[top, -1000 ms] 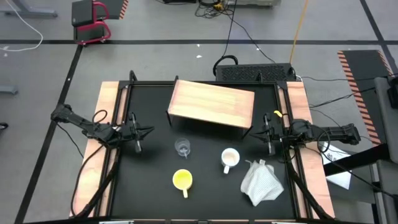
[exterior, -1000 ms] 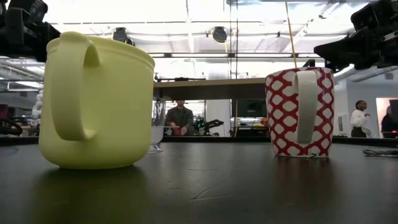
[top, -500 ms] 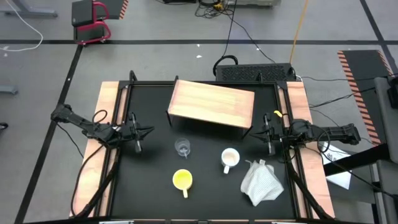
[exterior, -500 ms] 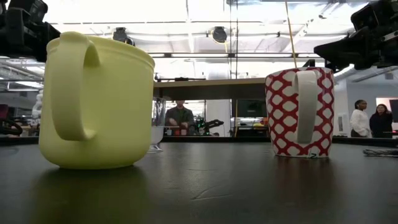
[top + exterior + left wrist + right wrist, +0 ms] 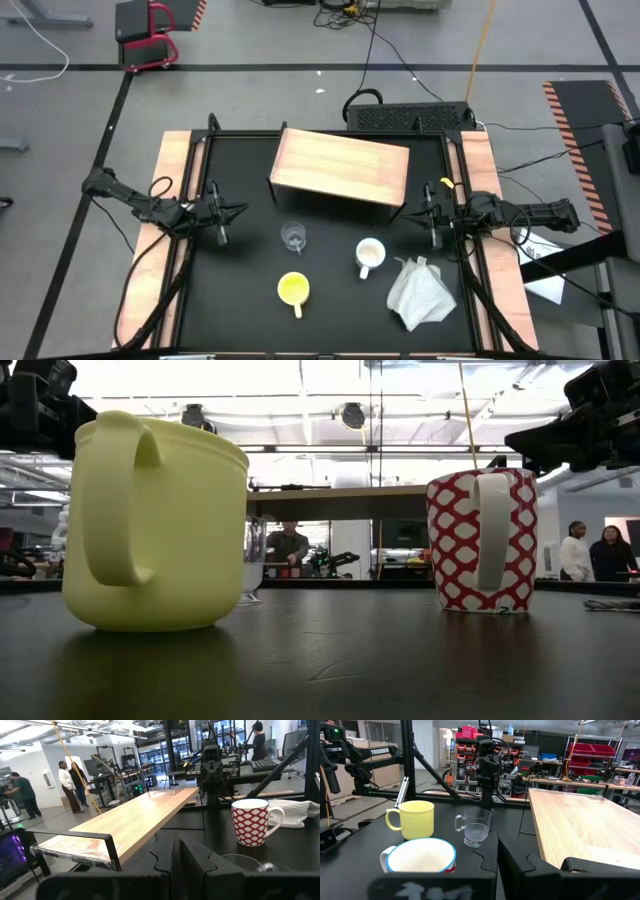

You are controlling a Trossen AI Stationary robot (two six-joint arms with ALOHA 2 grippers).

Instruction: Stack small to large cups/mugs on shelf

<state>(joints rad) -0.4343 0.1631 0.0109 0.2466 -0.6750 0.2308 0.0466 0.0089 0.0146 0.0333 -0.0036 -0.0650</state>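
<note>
The shelf (image 5: 340, 165), a light wooden board on short dark legs, stands at the table's far middle. In front of it, a clear glass cup (image 5: 293, 237), a white mug with a red pattern (image 5: 370, 255) and a yellow mug (image 5: 293, 289) each stand upright on their bases on the black table top. In the low view the yellow mug (image 5: 155, 525) and the patterned mug (image 5: 482, 540) turn their handles to the near edge. My left gripper (image 5: 238, 210) hovers at the table's left side, shut, level, holding nothing. My right gripper (image 5: 412, 214) hovers at the right side, shut and empty.
A crumpled white cloth (image 5: 420, 292) lies near the table's near right corner, beside the patterned mug. Pale wooden strips (image 5: 165, 240) run along both sides of the table. People stand in the room beyond the table (image 5: 590, 552).
</note>
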